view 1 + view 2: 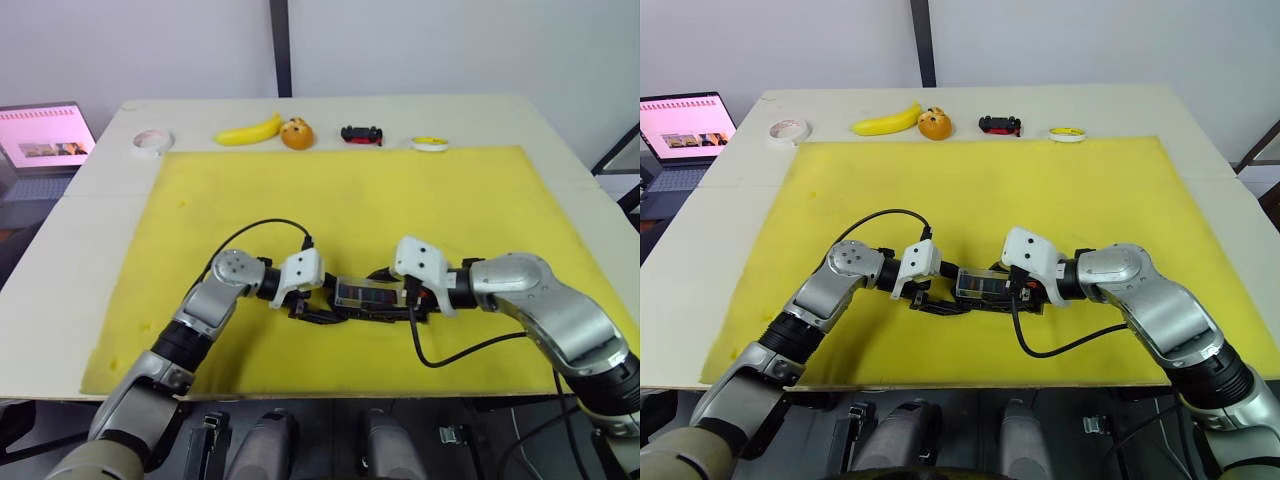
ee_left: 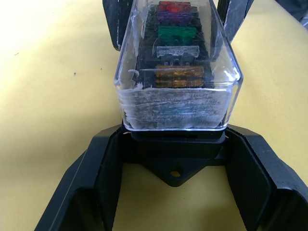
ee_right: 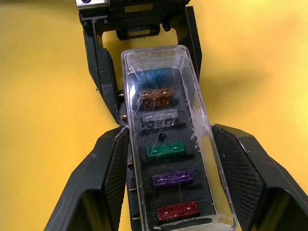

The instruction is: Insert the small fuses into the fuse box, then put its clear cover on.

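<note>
Head views: two metallic arms are meeting over the middle of a yellow foam mat (image 1: 340,190), the left gripper (image 1: 305,300) and right gripper (image 1: 415,295) flanking the box (image 1: 368,293) that is lying between them. Along the pale table's (image 1: 90,230) far edge a tape roll (image 1: 152,142), banana (image 1: 250,130), orange (image 1: 296,133) and toy car (image 1: 361,134) are sitting in a row; a laptop (image 1: 45,140) is glowing at far left.

Left wrist view: the matte black fingers (image 2: 103,163) are standing spread, touching the box's (image 2: 175,137) end. The cover (image 2: 139,72), scuffed and glossy, is sitting over the fuses (image 2: 177,34).

Right wrist view: the ribbed fingers (image 3: 108,168) are spread on both sides of the cover (image 3: 202,125), close against it; whether they are pinching it is unclear. Beneath the scratched plastic, six fuses (image 3: 166,150) are sitting in one line: blue, brown, grey, green, purple, red.
</note>
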Controlling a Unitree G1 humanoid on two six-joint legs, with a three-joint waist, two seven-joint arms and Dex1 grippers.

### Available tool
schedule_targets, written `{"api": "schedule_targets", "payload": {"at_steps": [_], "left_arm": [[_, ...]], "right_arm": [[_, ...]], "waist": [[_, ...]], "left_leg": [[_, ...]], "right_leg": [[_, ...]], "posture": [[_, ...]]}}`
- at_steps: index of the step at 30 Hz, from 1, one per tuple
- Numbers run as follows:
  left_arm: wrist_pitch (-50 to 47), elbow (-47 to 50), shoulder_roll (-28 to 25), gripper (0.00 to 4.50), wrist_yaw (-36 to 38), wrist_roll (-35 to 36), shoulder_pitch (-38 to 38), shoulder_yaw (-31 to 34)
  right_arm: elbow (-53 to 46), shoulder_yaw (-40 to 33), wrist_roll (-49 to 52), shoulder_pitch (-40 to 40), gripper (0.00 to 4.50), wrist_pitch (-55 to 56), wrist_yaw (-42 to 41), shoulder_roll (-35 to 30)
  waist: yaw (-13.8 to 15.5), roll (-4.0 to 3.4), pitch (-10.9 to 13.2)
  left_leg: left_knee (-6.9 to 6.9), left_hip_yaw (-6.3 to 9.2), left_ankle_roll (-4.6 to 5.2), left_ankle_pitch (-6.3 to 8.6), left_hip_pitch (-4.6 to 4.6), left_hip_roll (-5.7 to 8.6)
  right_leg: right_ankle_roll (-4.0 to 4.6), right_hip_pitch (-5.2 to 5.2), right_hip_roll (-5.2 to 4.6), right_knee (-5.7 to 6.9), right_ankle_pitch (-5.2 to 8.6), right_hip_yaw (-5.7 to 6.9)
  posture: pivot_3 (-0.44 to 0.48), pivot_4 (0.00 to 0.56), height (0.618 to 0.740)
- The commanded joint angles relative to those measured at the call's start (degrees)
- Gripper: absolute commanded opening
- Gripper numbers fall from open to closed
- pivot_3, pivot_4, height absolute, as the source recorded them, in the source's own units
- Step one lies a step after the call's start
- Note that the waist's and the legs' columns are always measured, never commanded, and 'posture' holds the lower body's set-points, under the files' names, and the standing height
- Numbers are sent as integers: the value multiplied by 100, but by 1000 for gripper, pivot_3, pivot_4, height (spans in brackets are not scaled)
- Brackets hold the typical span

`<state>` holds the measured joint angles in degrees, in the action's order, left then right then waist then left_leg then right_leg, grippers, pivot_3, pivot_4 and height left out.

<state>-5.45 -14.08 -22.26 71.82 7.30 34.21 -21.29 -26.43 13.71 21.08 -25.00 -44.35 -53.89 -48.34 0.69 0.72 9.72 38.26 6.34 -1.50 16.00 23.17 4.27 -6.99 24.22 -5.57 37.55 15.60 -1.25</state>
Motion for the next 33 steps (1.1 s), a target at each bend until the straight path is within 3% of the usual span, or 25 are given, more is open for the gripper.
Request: {"api": "schedule_targets", "payload": {"at_steps": [1,21,31,33], "left_arm": [[7,105,36,2531,-53,-15,38,23],[54,34,53,2531,-76,-49,82,32],[52,30,69,2531,-77,-49,59,20],[48,30,71,2531,-80,-47,57,24]], "right_arm": [[-253,-220,119,-126,2897,-48,-19,-8],[-589,-466,244,-46,2897,-148,-37,-94],[-480,-886,778,36,2897,-38,172,410],[-445,-951,858,93,2330,37,244,578]], "waist": [[0,0,0],[1,0,0],[2,0,0],[0,0,0]], "left_leg": [[0,0,0,0,0,0],[0,0,1,1,0,0],[0,1,2,1,0,0],[0,0,1,1,0,0]], "right_leg": [[0,0,0,0,0,0],[0,0,0,0,0,0],[0,0,0,0,0,0],[0,0,0,0,0,-1]], "posture": [[0,150,740],[0,150,740],[0,150,740],[0,150,740]]}}
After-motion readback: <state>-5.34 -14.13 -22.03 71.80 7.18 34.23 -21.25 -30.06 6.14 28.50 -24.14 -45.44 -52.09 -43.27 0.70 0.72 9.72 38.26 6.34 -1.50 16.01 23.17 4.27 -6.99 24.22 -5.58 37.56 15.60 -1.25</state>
